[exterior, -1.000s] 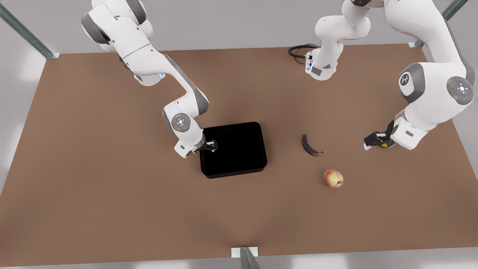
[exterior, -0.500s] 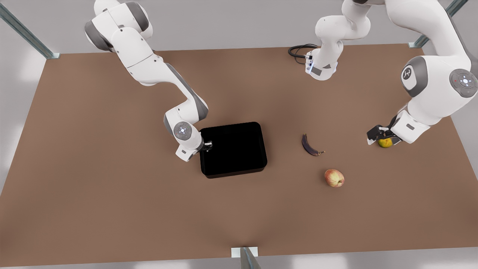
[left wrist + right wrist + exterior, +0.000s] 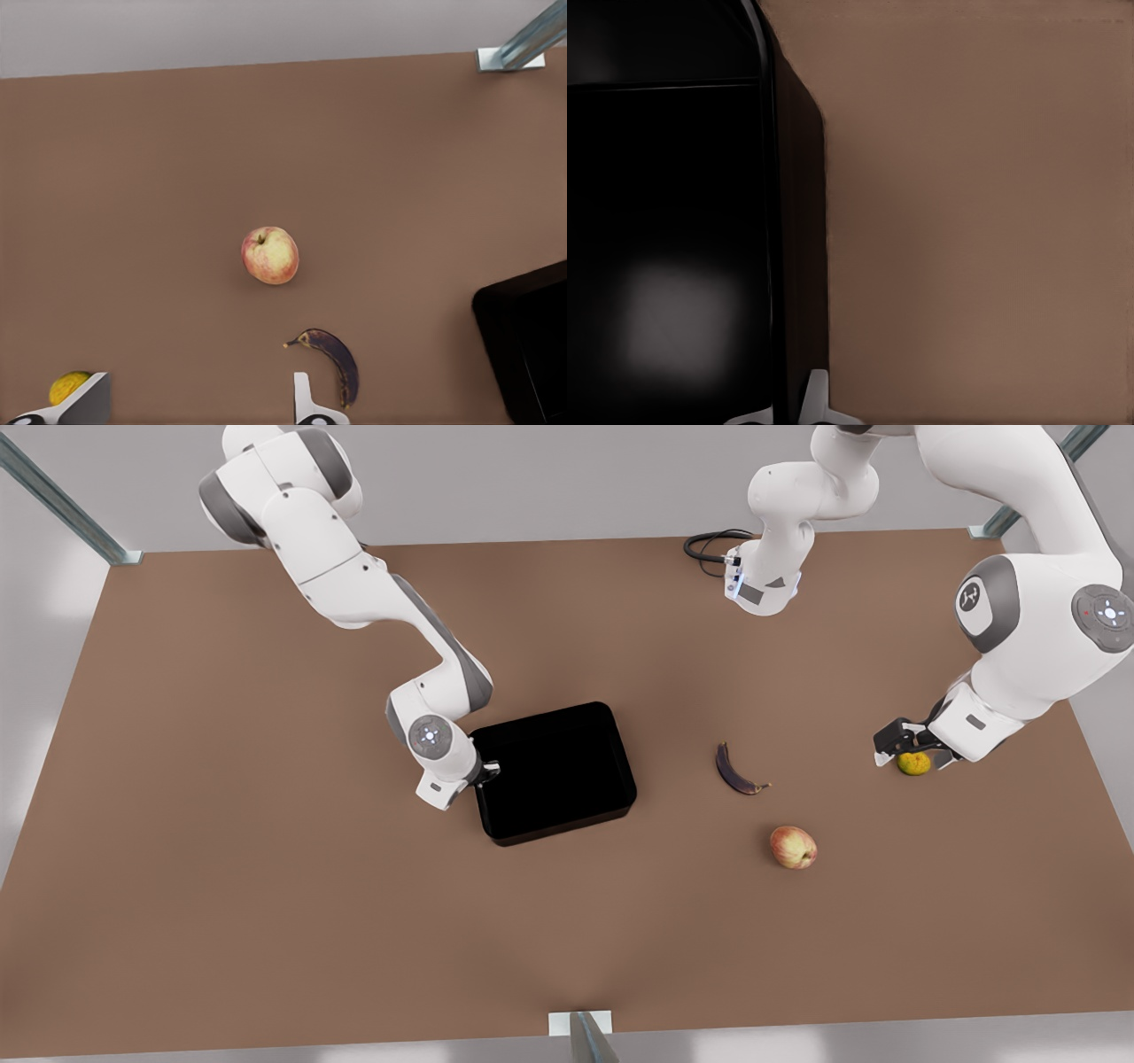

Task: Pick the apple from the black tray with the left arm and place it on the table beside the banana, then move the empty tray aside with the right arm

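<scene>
The apple (image 3: pixel 793 847) (image 3: pixel 270 255) rests on the brown table (image 3: pixel 266 868), a short way in front of the dark banana (image 3: pixel 735 771) (image 3: pixel 332 359). The black tray (image 3: pixel 554 771) (image 3: pixel 673 221) lies mid-table with nothing in it, turned slightly askew; a corner of the tray (image 3: pixel 532 345) also shows in the left wrist view. My right gripper (image 3: pixel 487 771) (image 3: pixel 788 412), at the front view's left, is shut on the tray's rim. Over at the front view's right, my left gripper (image 3: pixel 895 746) (image 3: pixel 195 412) hangs open and holds nothing.
A lumpy yellow-green fruit (image 3: pixel 914 763) (image 3: pixel 68 386) lies right beside the left gripper's fingers. A black cable (image 3: pixel 709 545) coils at the table's back edge. Metal frame posts stand at the corners, and a bracket (image 3: pixel 580 1023) sits at the front edge.
The tray has turned and shifted a little towards the back with the right gripper on its rim. The left arm has drawn back towards the front view's right, uncovering the yellow-green fruit.
</scene>
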Controlling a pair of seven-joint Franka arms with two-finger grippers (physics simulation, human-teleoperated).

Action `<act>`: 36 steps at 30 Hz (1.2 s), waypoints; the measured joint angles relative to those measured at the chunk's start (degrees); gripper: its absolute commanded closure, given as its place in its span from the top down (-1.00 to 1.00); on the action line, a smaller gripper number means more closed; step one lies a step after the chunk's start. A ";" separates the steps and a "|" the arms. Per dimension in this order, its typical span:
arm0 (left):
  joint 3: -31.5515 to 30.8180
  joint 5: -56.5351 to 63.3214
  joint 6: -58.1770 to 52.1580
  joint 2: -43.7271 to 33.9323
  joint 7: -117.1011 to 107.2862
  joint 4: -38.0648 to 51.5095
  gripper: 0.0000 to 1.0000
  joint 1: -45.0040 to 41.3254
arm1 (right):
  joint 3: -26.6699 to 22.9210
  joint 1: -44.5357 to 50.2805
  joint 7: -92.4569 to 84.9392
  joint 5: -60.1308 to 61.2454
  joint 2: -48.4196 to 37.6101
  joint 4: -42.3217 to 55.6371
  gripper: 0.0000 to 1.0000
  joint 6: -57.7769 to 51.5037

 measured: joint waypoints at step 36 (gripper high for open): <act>0.05 0.38 -0.32 0.32 1.87 0.32 1.00 0.03 | -24.21 -23.53 -42.55 3.08 11.23 24.73 -0.24 -27.09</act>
